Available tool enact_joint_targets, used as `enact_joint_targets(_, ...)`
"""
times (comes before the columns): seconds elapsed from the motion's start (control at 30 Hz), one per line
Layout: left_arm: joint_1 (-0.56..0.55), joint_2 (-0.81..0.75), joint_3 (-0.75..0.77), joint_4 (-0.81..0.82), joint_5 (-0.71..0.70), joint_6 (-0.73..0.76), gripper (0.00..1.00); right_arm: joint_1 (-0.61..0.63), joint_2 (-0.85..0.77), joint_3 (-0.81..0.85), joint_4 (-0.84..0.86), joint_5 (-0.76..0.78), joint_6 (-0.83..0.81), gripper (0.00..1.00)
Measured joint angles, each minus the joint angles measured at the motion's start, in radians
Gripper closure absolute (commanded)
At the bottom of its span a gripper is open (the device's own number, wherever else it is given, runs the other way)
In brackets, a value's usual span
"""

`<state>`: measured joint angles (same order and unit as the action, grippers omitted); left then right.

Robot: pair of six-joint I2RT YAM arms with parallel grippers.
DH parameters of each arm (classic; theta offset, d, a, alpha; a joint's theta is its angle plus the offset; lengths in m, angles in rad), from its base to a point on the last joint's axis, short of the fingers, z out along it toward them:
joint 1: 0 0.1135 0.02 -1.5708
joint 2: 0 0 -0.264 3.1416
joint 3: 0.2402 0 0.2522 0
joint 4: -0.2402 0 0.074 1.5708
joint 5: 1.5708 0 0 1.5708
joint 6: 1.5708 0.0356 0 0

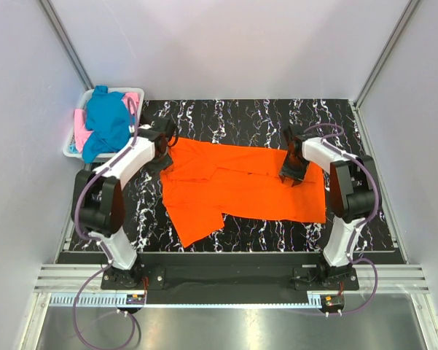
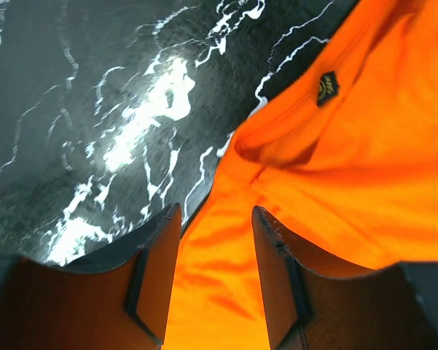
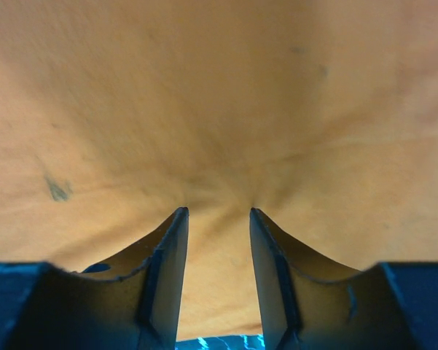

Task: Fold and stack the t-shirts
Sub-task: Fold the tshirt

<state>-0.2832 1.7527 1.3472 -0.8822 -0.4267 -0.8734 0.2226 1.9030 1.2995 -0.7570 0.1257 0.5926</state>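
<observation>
The bright orange t-shirt [image 1: 240,191] lies spread out on the black marbled table [image 1: 226,113], one flap hanging toward the front left. My left gripper [image 1: 165,162] hovers at the shirt's left edge by the collar. Its jaws stand open in the left wrist view [image 2: 216,211], with orange cloth [image 2: 350,168] lying flat under the gap and the neck label [image 2: 326,88] ahead. My right gripper [image 1: 291,176] is down on the shirt's right part. It is open [image 3: 219,211], and the cloth [image 3: 219,109] puckers at the fingertips. A teal-blue t-shirt [image 1: 106,120] and a pink one [image 1: 80,120] are heaped in the basket.
A white plastic basket [image 1: 69,152] stands on the table's back left corner, close behind the left arm. Grey walls with metal posts close in the back and both sides. The metal rail holding the arm bases runs along the near edge [image 1: 226,277].
</observation>
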Motion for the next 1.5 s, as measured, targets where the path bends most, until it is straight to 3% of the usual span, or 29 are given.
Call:
enact_joint_targets(0.27,-0.033,-0.249,-0.265,0.091,0.118,-0.002,0.51,0.0,-0.263,-0.191,0.021,0.045,0.02,0.39)
enact_joint_targets(0.53,-0.09,-0.555,-0.557,0.139,0.294,-0.019,0.5,0.0,-0.552,-0.419,0.062,0.042,0.078,0.4)
enact_joint_targets(0.73,-0.15,-0.73,-0.641,0.151,0.37,-0.061,0.49,0.0,-0.605,-0.513,0.064,0.019,0.11,0.41)
enact_joint_targets(1.17,-0.346,-0.779,-0.787,0.103,0.424,-0.216,0.57,0.0,-0.64,-0.528,0.08,0.004,0.14,0.44)
enact_joint_targets(1.5,-0.523,-0.665,-0.789,0.098,0.422,-0.332,0.6,0.0,-0.653,-0.552,0.079,0.005,0.161,0.45)
